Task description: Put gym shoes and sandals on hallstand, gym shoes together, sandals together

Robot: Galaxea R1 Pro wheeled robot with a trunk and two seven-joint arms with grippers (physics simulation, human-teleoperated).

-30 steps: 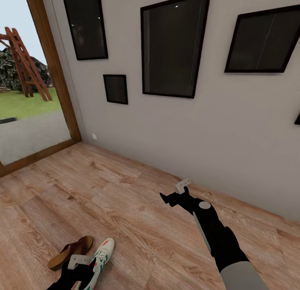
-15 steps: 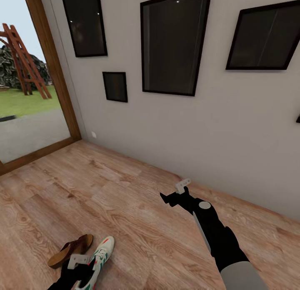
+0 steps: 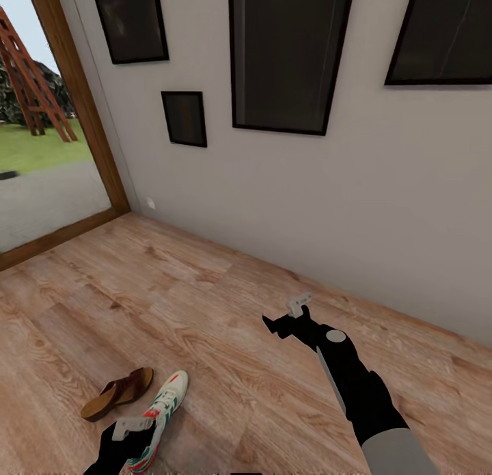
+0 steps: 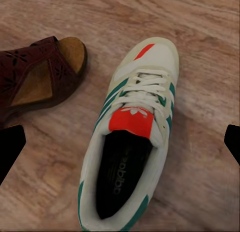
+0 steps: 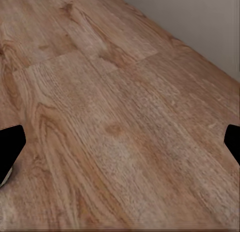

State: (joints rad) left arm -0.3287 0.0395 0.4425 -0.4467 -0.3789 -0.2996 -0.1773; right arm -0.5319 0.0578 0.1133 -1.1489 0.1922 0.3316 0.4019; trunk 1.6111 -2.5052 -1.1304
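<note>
My head view tipped down, so the corridor floor fills more of it; nothing on it moved. Gym shoe lies just beside the sandal; my left gripper hangs spread above it, grasp comes next. Right gripper spread, idle.

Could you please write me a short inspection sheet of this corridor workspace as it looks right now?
Surface: corridor floor, wood-grain planks.
Job's things: one gym shoe and one sandal lie side by side on the floor, apart.
Clutter: nothing seen.
Grippers: left gripper open above the gym shoe; right gripper open, holding nothing, over bare floor.
Cables: nothing seen.
Surroundings: grey wall with dark framed pictures; glazed opening to outdoors.
</note>
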